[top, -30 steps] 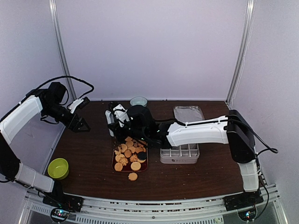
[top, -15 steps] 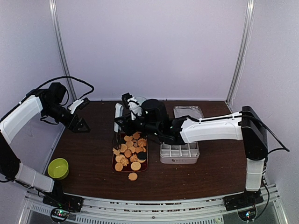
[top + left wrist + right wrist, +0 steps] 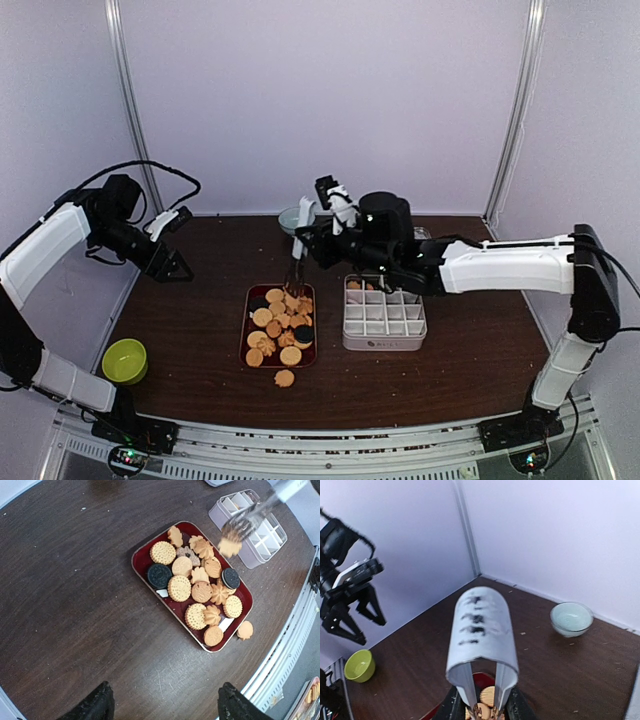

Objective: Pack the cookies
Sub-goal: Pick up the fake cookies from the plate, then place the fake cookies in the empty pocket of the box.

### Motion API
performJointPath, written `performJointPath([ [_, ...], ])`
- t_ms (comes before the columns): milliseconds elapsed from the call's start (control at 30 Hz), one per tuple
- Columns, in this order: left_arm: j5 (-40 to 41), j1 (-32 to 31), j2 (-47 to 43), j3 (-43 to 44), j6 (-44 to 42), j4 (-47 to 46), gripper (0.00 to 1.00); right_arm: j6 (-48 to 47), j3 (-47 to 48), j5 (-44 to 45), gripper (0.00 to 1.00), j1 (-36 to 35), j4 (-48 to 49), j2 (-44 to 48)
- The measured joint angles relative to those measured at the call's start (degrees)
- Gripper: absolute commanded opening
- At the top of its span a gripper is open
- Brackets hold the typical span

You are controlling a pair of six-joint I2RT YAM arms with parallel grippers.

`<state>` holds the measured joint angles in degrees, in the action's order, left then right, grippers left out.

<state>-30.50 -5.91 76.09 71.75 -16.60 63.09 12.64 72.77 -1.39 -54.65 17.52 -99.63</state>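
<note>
- I read the cookies [image 3: 192, 585] as mostly golden-orange, with a couple black.
- The tray [image 3: 142, 560] under them is dark red.
- The tabletop [image 3: 75, 605] is dark brown wood grain.
- The compartment box [image 3: 385, 342] looks pale grey-white to me.
- I see a lime-green bowl [image 3: 124, 360] and a pale blue-green bowl [image 3: 571, 618].
- The tongs [image 3: 480, 625] are light grey with dark smudgy markings.

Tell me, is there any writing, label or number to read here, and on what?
No text can be read.
Tongs: dark marks on the handle, too blurred to read.
Compartment box: faint print on its front wall, too small to read.
</note>
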Motion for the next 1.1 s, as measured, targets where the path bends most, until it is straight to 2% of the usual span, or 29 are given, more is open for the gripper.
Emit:
performJointPath([
  [167, -0.26, 0.0, 0.02, 0.17, 0.0, 0.02, 0.74, -5.03, -7.19, 6.88, 0.0, 5.81, -1.79, 11.13],
  [400, -0.79, 0.0, 1.18, 0.74, 0.33, 0.07, 0.74, -10.29, -14.82, 13.09, 0.0, 6.19, -5.11, 19.19],
  [733, -1.44, 0.0, 1.88, 1.14, 0.9, 0.02, 0.74, -12.28, -17.97, 15.28, 0.0, 6.16, -7.98, 19.85],
  [1100, -1.36, 0.0, 1.88, 1.14, 0.9, 0.02, 0.74, -12.52, -18.01, 13.14, 0.0, 6.16, -8.87, 19.85],
])
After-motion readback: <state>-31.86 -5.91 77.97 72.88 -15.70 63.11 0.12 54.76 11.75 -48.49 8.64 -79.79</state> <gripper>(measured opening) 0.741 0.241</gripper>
